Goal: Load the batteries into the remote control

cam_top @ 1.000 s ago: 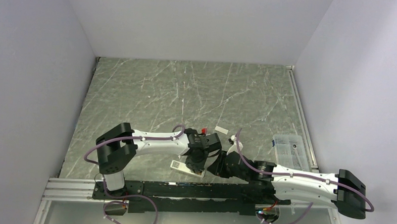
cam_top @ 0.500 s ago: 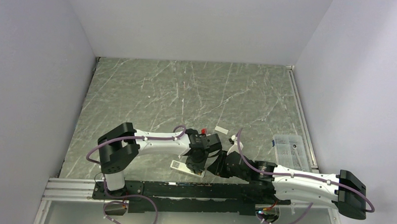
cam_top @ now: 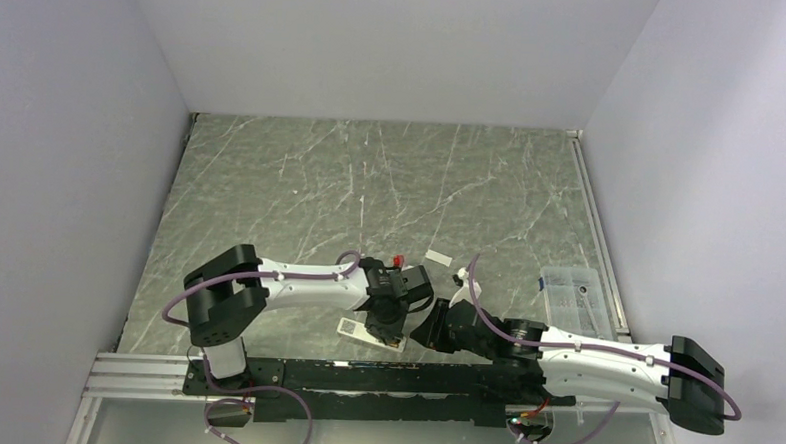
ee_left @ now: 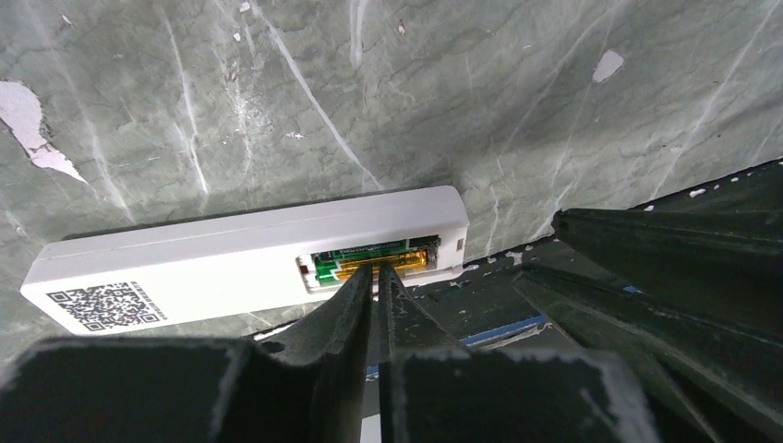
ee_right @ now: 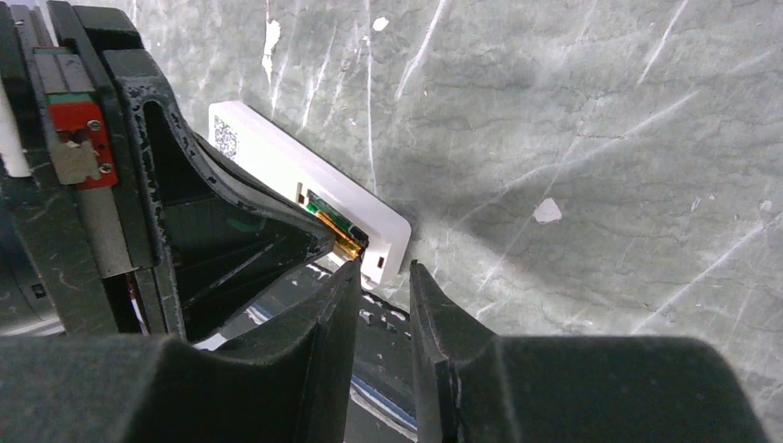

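Left jaws: pressed almost together with only a hairline slit between them. The left gripper [ee_left: 374, 279] has its tips down on the battery in the recess, and I judge it to be pushing rather than pinching.
Right jaws: parted a little with nothing between them. The right gripper [ee_right: 381, 277] sits just off the recess end of the remote control; I cannot tell whether it touches.
Battery [ee_left: 379, 261]: gold-green, lying lengthwise in the recess under the left tips. A second one cannot be made out separately.
Remote control [ee_left: 212, 263]: a white bar lying flat on the table [cam_top: 371, 181], near its front edge and just beyond the dark base rail [cam_top: 362, 376]. Its recess side is up, with a QR label [ee_left: 102, 305] at the opposite end.
Handling, battery: probably light, hard, smooth and round, so likely to roll or spring back out. Pressing on its middle from above looks better than squeezing it.
Handling, remote control: probably light, stiff plastic that would skate on the smooth marble. Best held by the long side edges or braced at one end, keeping the recess clear.
Cover piece [cam_top: 438, 257]: small, flat and white, lying farther out and well apart from the remote control.
Clear box [cam_top: 571, 295]: farther off, at the table's right edge.
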You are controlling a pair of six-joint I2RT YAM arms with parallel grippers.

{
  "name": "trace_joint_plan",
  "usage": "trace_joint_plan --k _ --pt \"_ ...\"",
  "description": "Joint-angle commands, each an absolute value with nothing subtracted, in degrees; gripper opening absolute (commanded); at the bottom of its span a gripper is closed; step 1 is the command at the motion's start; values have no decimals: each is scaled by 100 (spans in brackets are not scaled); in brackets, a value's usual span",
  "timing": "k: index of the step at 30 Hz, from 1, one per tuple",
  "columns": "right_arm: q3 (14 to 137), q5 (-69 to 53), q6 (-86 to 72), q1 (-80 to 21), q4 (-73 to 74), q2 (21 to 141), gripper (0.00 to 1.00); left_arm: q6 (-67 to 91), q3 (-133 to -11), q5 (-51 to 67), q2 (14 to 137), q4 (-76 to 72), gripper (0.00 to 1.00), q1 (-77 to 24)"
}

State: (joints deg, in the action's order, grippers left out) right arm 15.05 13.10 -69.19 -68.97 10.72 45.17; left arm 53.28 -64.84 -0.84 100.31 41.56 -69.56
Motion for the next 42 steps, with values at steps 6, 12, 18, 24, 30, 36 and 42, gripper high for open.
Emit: trace_joint_plan --k 6,12,18,24,30,36,42 --pt "1821 1461 -6795 -6891 1281 4653 30 5223 -6388 -259 10483 4028 14 -7031" --pt "2093 1676 -6606 -6890 1758 4511 32 5066 -6731 -423 10318 4287 16 -7031" --pt "2424 1972 -6328 -6888 2265 4422 35 5021 -6882 -525 10106 4403 17 -7031" --pt "2979 2448 -5894 -6877 2956 4421 40 5026 -7019 -748 9707 4719 18 -7031" --pt "3457 2900 -5355 -6819 3439 4515 45 5036 -7042 -1026 9126 4927 24 -7023" --pt "4032 3060 -4684 -6596 3744 4915 48 5010 -6970 -1185 8543 5000 31 -7014" --pt "4398 2289 -3625 -5606 3578 5284 53 4858 -6850 -1316 7921 4992 39 -6973"
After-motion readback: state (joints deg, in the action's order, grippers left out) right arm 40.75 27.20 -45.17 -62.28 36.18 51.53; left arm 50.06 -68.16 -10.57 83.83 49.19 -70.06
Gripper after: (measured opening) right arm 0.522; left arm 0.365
